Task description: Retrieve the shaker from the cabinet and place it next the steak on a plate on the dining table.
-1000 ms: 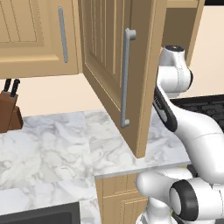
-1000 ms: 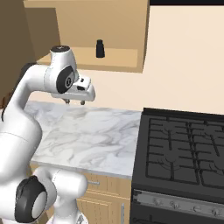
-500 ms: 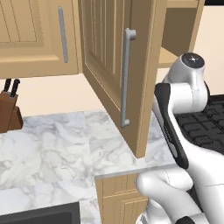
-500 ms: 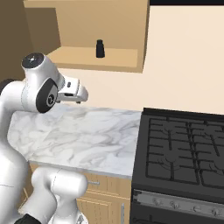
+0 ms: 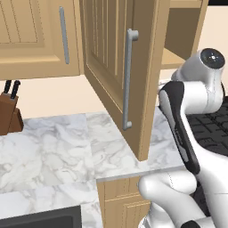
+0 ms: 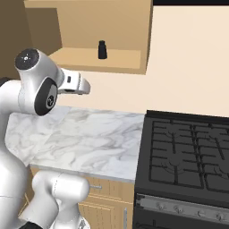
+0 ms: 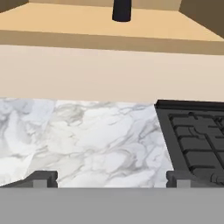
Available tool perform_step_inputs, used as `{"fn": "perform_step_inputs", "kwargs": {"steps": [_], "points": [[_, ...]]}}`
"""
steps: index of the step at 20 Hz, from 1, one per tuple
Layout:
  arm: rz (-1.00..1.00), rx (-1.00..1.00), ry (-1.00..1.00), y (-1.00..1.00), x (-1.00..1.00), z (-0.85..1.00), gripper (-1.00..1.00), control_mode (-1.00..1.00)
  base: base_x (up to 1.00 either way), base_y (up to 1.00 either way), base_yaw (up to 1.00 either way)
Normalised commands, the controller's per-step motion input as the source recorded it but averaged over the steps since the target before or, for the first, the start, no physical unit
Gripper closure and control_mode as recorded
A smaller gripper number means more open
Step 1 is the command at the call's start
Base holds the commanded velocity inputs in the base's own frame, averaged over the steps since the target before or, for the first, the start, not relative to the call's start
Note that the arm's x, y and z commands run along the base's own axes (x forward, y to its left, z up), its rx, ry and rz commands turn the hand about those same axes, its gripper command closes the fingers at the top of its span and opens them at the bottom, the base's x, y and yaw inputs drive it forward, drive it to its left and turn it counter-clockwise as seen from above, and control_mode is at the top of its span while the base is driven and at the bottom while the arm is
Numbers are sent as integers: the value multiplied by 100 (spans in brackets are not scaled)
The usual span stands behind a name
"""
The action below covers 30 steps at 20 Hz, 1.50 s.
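Note:
The small dark shaker (image 6: 102, 49) stands upright on the open shelf of the tan cabinet (image 6: 117, 58); in the hand view the shaker (image 7: 122, 9) is at the top edge, on the shelf (image 7: 65, 22). The cabinet door (image 5: 111, 67) hangs open with its grey bar handle (image 5: 128, 80). My gripper (image 6: 84, 87) is below and left of the shelf, held roughly level and aimed at the back wall. In the hand view the gripper (image 7: 109, 179) is open, its tips wide apart with nothing between them. Steak, plate and dining table are out of view.
A black stove (image 6: 188, 147) sits right of the marble counter (image 6: 89, 134) beneath the shelf. A dark knife block (image 5: 9, 111) stands at the far left of the counter. A closed cabinet door (image 5: 35, 35) is left of the open one.
The hand has swung up from pointing down at the counter to pointing level at the wall, and the arm's elbow has shifted. The shaker has not moved.

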Motion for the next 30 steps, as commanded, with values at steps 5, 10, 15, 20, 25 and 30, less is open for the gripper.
{"fn": "perform_step_inputs", "kwargs": {"steps": [5,10,15,20,25,30], "points": [[0,0,-11,-8,0,67,-100,-100,0,0,0],[0,0,-15,-6,2,44,-100,-100,0,0,0],[1,0,-16,-2,11,25,-100,-100,0,0,0],[1,0,-8,-3,18,17,-100,-100,0,0,0],[0,0,-1,-6,26,12,-100,-100,0,0,0],[0,0,0,-4,33,7,-100,-100,0,0,0]]}}
